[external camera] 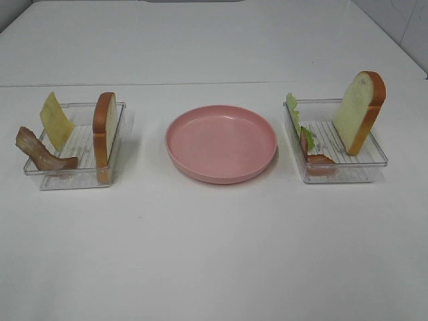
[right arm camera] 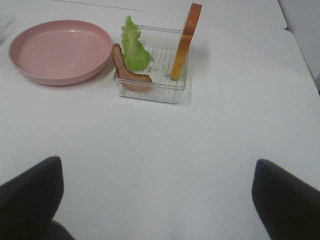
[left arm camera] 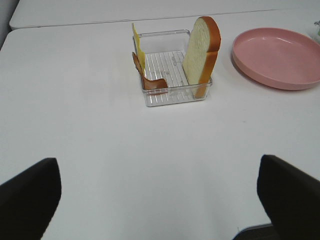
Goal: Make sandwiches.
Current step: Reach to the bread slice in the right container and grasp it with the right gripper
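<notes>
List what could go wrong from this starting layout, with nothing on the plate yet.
1. The left bread slice and the right bread slice each stand on edge. A slightly off-centre grasp could tip one flat or push it out of its tray.
2. In the right tray, the lettuce and the bacon sit close together, perhaps touching, so a gripper might lift both at once.

A white table (external camera: pixel 214 254) fills most of the high view. A thin seam (external camera: pixel 200 85) crosses it from 9 to 3 o'clock, and a second white table (external camera: pixel 200 40) adjoins toward 12. A white tiled wall (external camera: pixel 404 23) shows at 2 o'clock and a grey patch (external camera: pixel 8 10) at 10. The light is soft and even.
</notes>
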